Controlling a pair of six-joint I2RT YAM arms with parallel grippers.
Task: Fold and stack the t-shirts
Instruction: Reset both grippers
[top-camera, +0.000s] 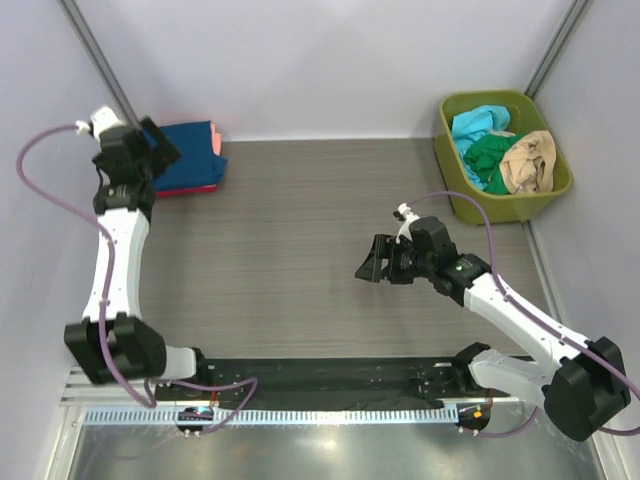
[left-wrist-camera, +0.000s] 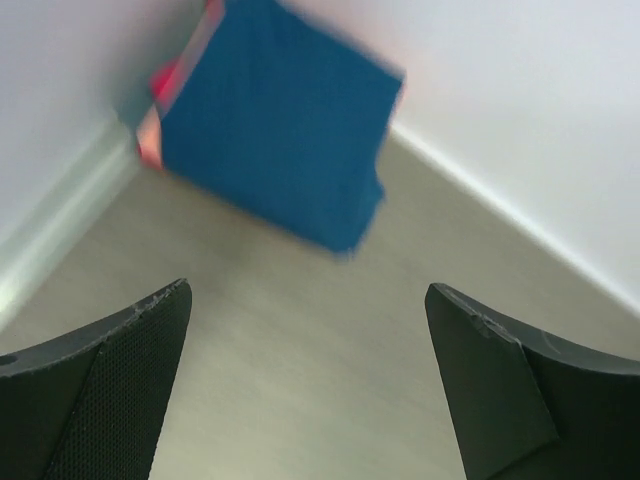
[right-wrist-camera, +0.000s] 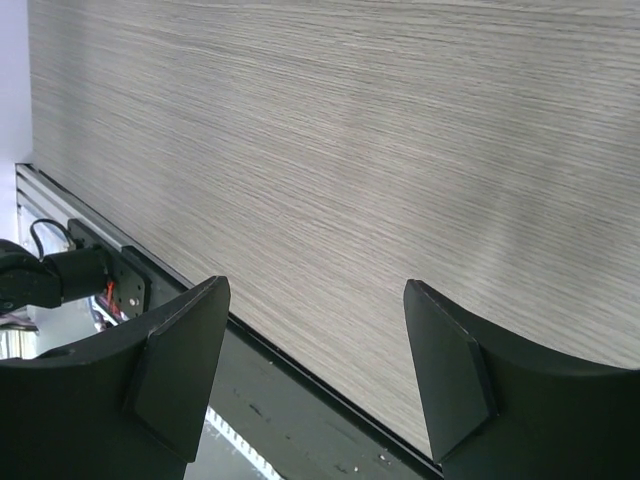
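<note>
A folded stack of t-shirts sits at the table's back left corner: a navy blue one (top-camera: 190, 155) on top, with salmon-pink (top-camera: 217, 140) and red (top-camera: 190, 190) edges showing under it. The stack also shows in the left wrist view (left-wrist-camera: 275, 120). My left gripper (top-camera: 160, 145) hovers over the stack's left side, open and empty (left-wrist-camera: 305, 300). More t-shirts lie crumpled in the green bin (top-camera: 455, 200): cyan (top-camera: 478, 125), green (top-camera: 488, 155) and tan (top-camera: 530, 160). My right gripper (top-camera: 370, 262) is open and empty above the bare table middle (right-wrist-camera: 315, 290).
White walls close the back and both sides. A black strip and metal rail (top-camera: 330, 385) run along the near edge, between the arm bases. The wood-grain tabletop (top-camera: 300, 230) lies between the stack and the bin.
</note>
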